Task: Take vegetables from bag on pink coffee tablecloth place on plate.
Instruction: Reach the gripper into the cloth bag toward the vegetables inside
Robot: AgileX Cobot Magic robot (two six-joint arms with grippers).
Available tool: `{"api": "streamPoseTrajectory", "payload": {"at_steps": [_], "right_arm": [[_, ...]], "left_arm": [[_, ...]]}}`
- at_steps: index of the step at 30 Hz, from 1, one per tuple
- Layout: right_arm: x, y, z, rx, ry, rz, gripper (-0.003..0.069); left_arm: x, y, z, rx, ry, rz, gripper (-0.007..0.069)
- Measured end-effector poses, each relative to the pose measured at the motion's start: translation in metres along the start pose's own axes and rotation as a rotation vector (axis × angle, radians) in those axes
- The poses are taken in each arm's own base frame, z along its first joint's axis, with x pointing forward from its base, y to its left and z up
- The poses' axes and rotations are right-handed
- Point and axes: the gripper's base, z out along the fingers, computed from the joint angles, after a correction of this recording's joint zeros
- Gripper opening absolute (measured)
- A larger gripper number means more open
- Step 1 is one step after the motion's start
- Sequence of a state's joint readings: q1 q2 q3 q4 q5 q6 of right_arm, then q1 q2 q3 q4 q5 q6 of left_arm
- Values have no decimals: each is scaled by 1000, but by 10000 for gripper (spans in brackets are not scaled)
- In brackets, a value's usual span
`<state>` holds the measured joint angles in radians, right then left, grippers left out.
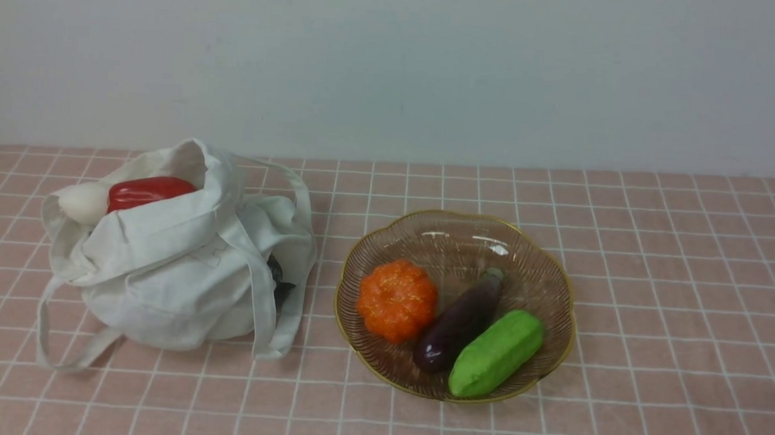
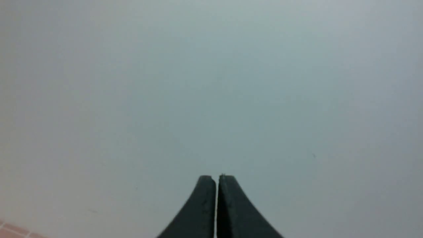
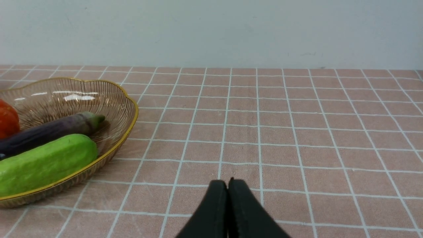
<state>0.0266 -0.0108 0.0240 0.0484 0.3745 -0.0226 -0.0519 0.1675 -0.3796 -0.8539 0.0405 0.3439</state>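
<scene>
Soft, even light, fairly bright. White glare streaks on plate (image 1: 459,248) toward tabletop's far edge; faint shadows under bag (image 1: 178,279). Front view sharp; left wrist view hazy, low detail.

Probably a staged lab set-up rather than a home kitchen. A pink gridded tablecloth (image 1: 656,271) covers the whole lower frame and a bare grey-white wall (image 1: 396,59) fills the top. The only props are a cloth bag (image 1: 179,273) at left and a glass plate (image 1: 459,238) at centre, both holding plastic-looking vegetables (image 1: 396,299).
</scene>
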Motion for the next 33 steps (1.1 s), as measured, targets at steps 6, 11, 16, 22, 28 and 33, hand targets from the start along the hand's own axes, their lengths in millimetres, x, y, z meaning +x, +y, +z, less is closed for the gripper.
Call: {"api": "streamPoseTrajectory", "payload": {"at_steps": [6, 11, 16, 22, 28, 33], "right_arm": [[0, 0, 0, 0, 0, 0, -15], [0, 0, 0, 0, 0, 0, -15], [0, 0, 0, 0, 0, 5, -15], [0, 0, 0, 0, 0, 5, -15], [0, 0, 0, 0, 0, 5, -15], [0, 0, 0, 0, 0, 5, -15]], "left_arm": [[-5, -34, 76, 120, 558, 149, -5], [15, -24, 139, 105, 1088, 301, -5], [22, 9, 200, -95, 1296, 379, -5], [24, 40, 252, -181, 1377, 295, -5], [48, 71, 296, -178, 1463, 306, -1], [74, 91, 309, -162, 1545, 392, 79]]}}
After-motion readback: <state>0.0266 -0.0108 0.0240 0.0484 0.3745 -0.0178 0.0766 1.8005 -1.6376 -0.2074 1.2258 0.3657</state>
